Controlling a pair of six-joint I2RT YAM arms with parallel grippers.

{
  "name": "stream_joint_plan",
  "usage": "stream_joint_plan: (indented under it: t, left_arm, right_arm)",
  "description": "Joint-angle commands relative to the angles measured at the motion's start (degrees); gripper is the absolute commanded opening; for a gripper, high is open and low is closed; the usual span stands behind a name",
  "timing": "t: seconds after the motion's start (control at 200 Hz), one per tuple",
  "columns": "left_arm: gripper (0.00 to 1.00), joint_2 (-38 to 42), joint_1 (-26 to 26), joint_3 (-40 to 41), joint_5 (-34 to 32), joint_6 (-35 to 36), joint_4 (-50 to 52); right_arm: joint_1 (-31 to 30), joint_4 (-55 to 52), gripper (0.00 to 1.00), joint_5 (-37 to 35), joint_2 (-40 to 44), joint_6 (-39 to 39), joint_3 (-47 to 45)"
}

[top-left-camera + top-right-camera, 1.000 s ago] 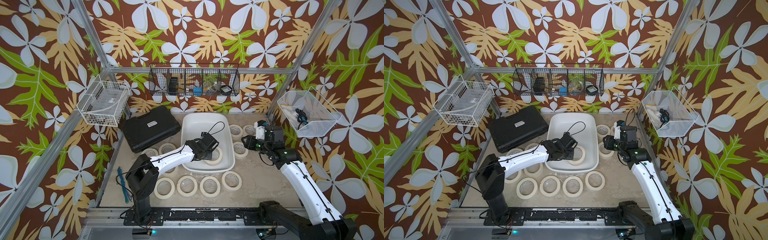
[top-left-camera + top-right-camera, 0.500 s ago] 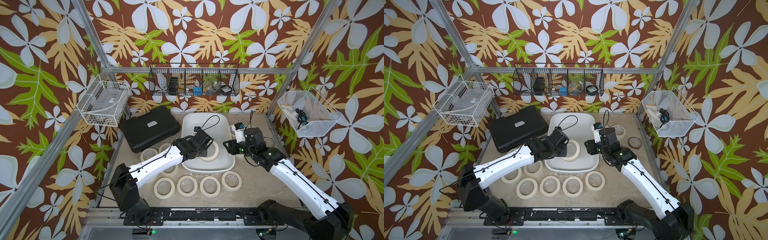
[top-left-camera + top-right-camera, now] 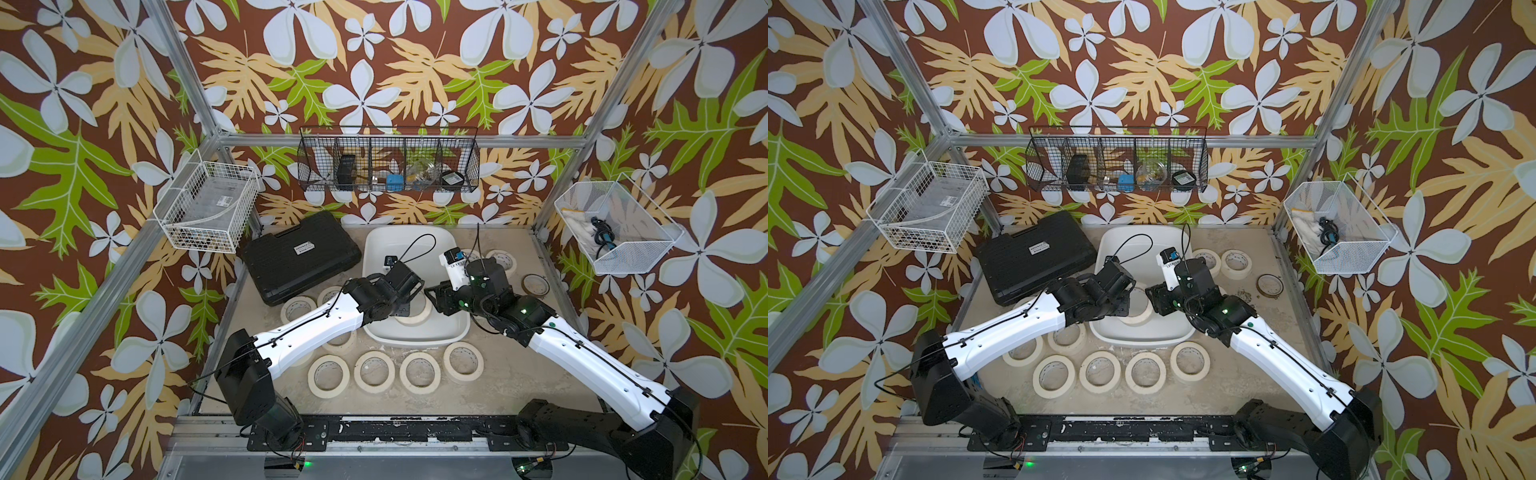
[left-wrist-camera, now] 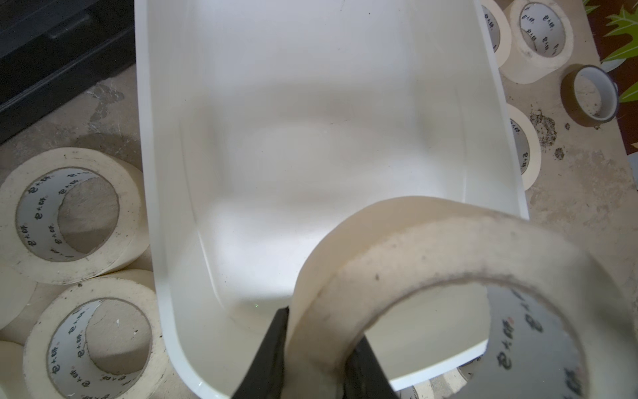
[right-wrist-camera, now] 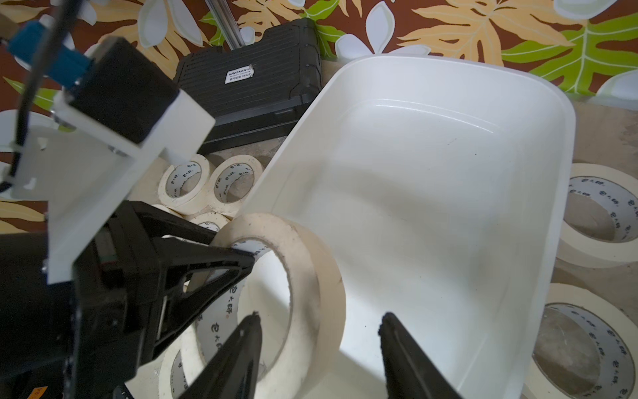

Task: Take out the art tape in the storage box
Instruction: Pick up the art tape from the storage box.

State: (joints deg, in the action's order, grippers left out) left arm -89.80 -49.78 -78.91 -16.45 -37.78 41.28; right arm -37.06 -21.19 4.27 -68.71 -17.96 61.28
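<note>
A cream art tape roll (image 4: 431, 248) hangs tilted over the front part of the white storage box (image 3: 419, 338), with my left gripper (image 4: 317, 331) shut on its wall. In both top views this roll (image 3: 1138, 309) sits between the two wrists. From the opposite side my right gripper (image 5: 321, 316) stands open astride the roll's wall (image 5: 310, 262). One finger is in front of the roll's hole, the other outside over the box, and neither presses on the tape. The inside of the box (image 5: 431, 172) shows bare white.
Several tape rolls (image 3: 374, 372) lie on the table along the box's front, with more (image 3: 297, 309) to its left and more (image 3: 503, 259) at the back right. A thin brownish ring (image 3: 535, 284) lies right of the box. A black hard case (image 3: 301, 255) sits back left. Wire baskets hang on the walls.
My left gripper has lifted the roll off the box floor. My right arm has swung in from the right side of the box to the roll, its jaws widening.
</note>
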Motion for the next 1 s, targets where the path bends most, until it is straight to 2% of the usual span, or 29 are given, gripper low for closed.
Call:
stream_joint_plan:
  t: [0.0, 0.21, 0.711, 0.821, 0.906, 0.996]
  left_arm:
    - [0.09, 0.3, 0.1, 0.0, -0.5, 0.0, -0.4]
    - [0.1, 1.3, 0.1, 0.8, 0.1, 0.1, -1.0]
    - [0.1, 1.2, 0.1, 1.4, 0.7, 0.5, -1.7]
    - [0.1, 1.2, 0.1, 1.7, 0.6, 0.5, -2.0]
    - [0.1, 1.5, 0.1, 1.7, 0.6, 0.6, -2.1]
    - [0.15, 2.1, 0.1, 1.9, 0.7, 0.2, -2.4]
  right_arm:
    - [-1.8, 0.6, 0.59, -3.1, -1.2, 0.3, 1.1]
    - [-3.9, 0.2, 0.6, -7.7, -3.8, 0.8, 1.8]
    - [-6.8, -0.1, 0.59, -10.5, -8.7, 0.8, 3.1]
    - [-6.9, -0.4, 0.53, -11.8, -9.4, -0.1, 3.2]
    - [-6.9, -0.9, 0.43, -11.8, -10.1, -0.7, 3.8]
    - [-6.9, -1.1, 0.33, -11.7, -10.6, -1.0, 4.2]
